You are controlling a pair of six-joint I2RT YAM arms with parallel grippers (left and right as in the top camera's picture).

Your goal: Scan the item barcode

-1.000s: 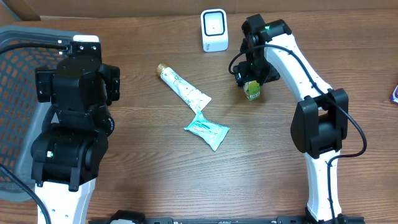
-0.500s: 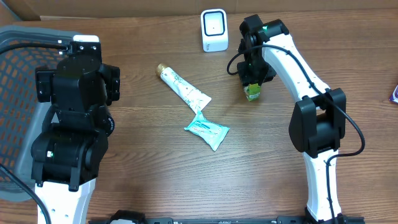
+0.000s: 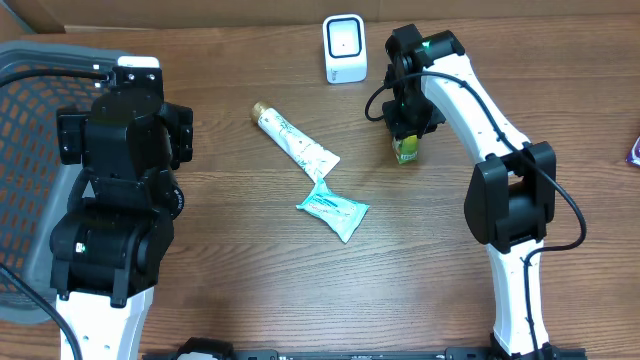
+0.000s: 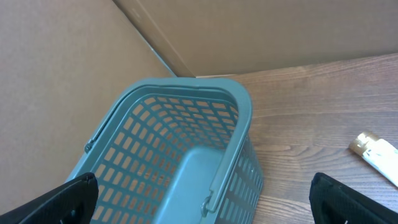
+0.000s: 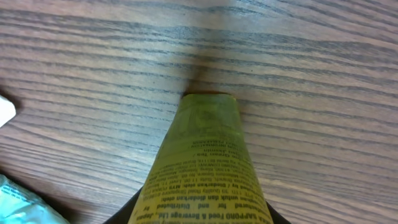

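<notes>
A small yellow-green container (image 3: pixel 406 150) with fine print stands on the wooden table, right of centre. My right gripper (image 3: pixel 404 132) reaches down over it from above. In the right wrist view the container (image 5: pixel 208 149) fills the middle, and the gripper (image 5: pixel 202 219) has closed onto it. Dark fingers (image 5: pixel 127 218) press against its sides at the bottom edge. A white scanner (image 3: pixel 345 48) stands at the back of the table, left of that arm. My left gripper (image 4: pixel 202 202) hangs wide open over the basket with nothing in it.
A teal mesh basket (image 3: pixel 22 180) sits at the far left, also the basket (image 4: pixel 242 118) in the left wrist view. A white toothpaste tube (image 3: pixel 293 140) and a teal packet (image 3: pixel 333 210) lie mid-table. A purple object (image 3: pixel 634 150) shows at the right edge.
The right gripper's jaws have closed in on the yellow-green container, and the gripper has shifted slightly over it. The left arm has not moved.
</notes>
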